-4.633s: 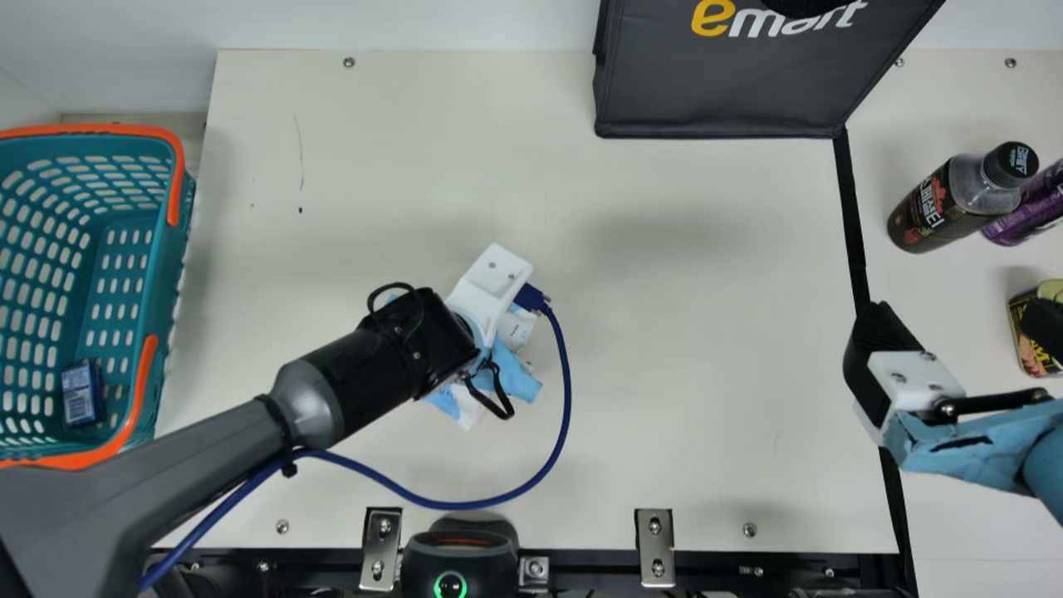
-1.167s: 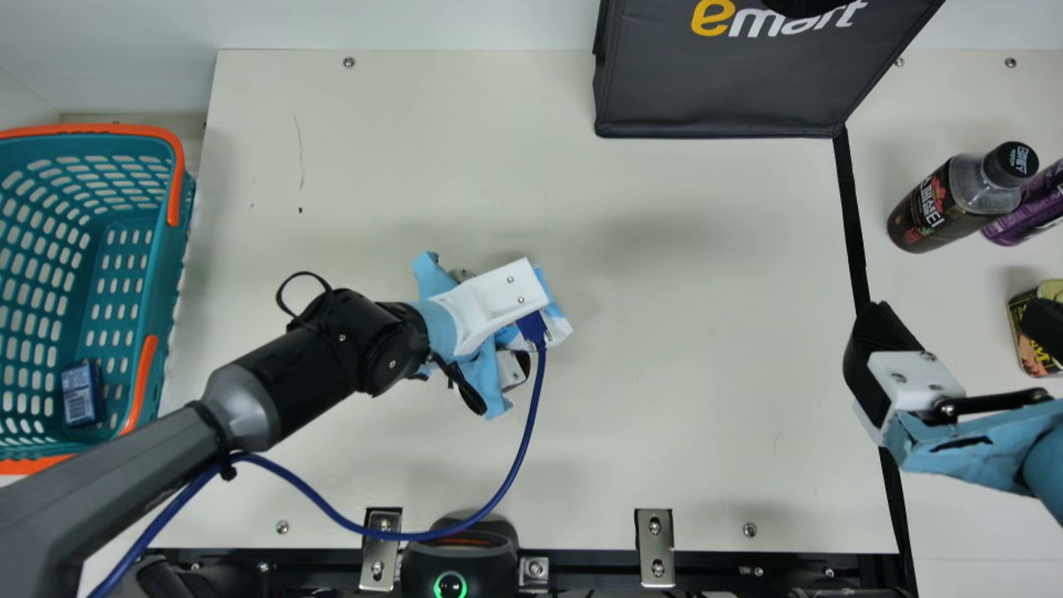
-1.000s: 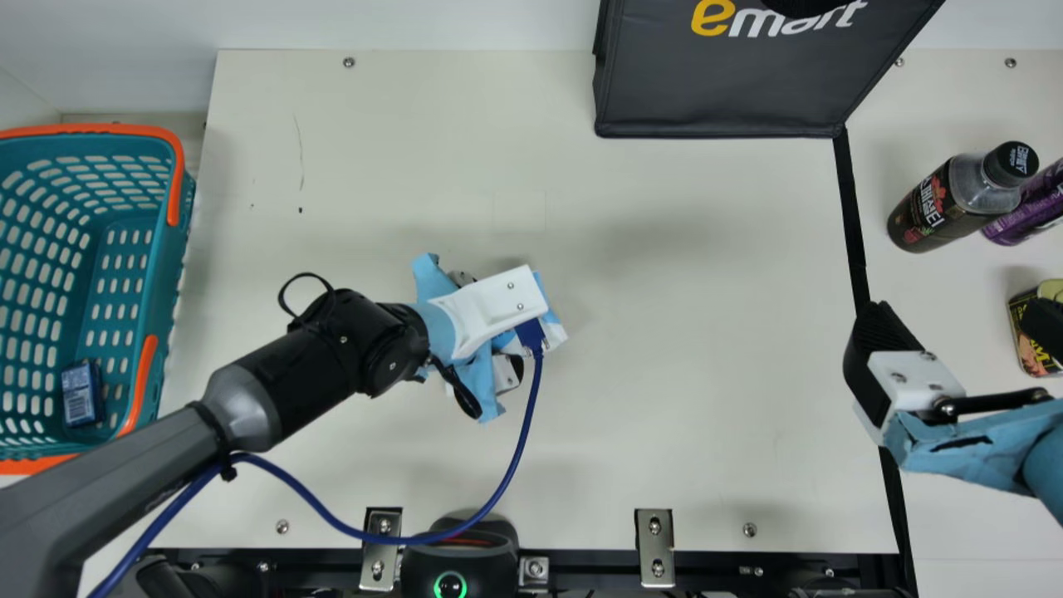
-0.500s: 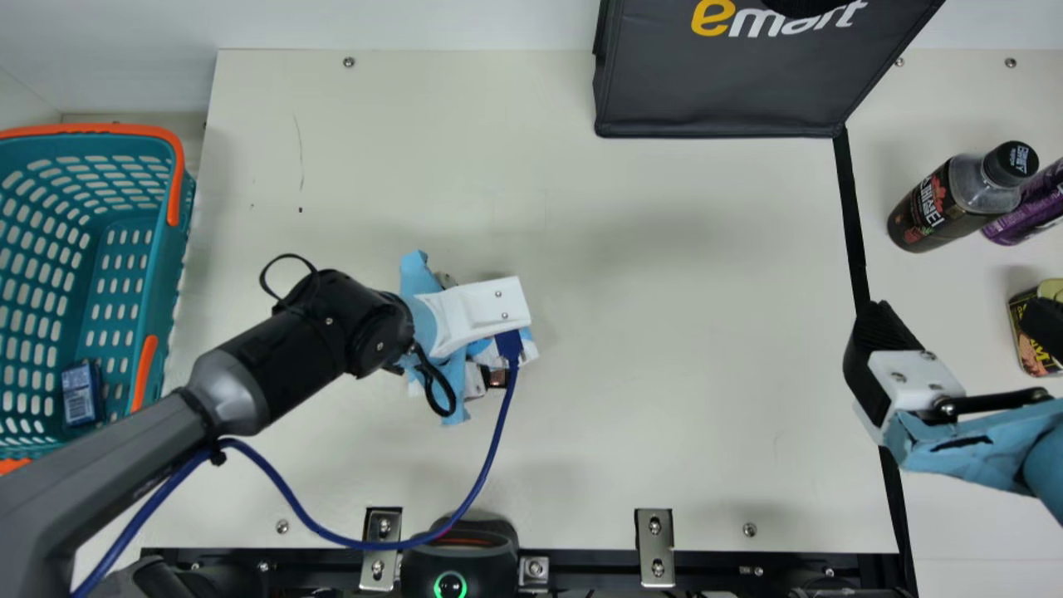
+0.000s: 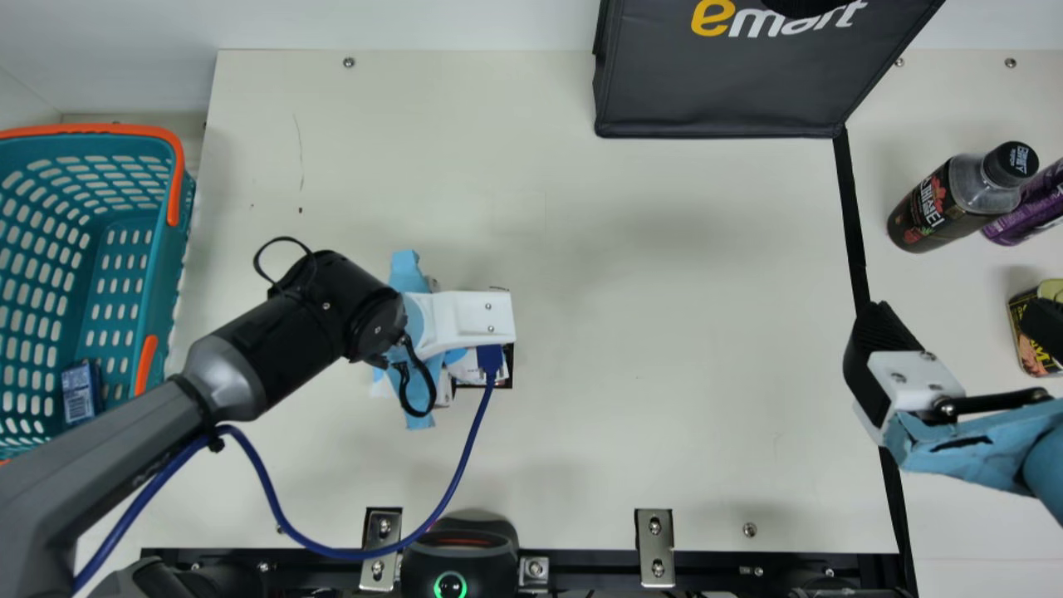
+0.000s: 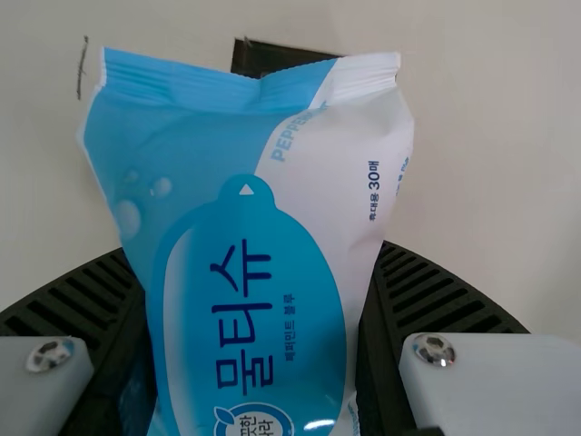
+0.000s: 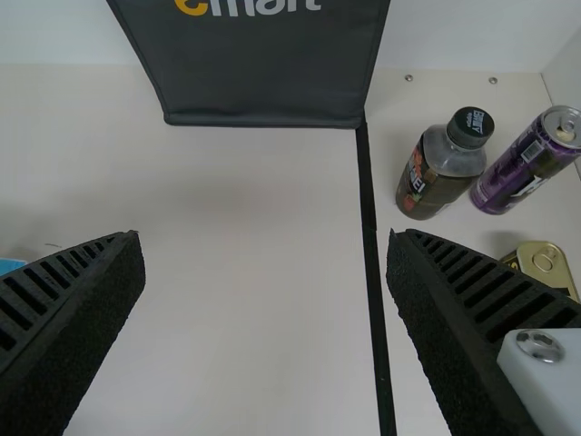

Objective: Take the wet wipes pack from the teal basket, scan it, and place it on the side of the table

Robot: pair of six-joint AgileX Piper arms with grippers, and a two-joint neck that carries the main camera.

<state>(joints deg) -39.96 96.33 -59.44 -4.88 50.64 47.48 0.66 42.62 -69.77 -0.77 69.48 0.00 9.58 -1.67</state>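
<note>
Left end effector [image 5: 473,320] grasping wet wipes pack [image 6: 245,209], pinched between ribbed fingers [image 6: 431,295].

Wet wipes pack [image 6: 227,272] — one, soft pouch, light blue and white, with crimped end seam, printed droplets, dark blue lettering and a deeper blue rounded panel bearing a small white triangle. Held between the fingers of the left gripper [image 5: 472,319], printed face toward that wrist's camera, sides pinched; contact with the tabletop cannot be told.

Basket [image 5: 170,282] — one, teal, slotted walls, orange handles, open-topped and upright, at the main view's left edge and partly cut off.

Table [image 5: 681,332] — cream, flat, lightly scuffed, a black strip marking off its right side.
</note>
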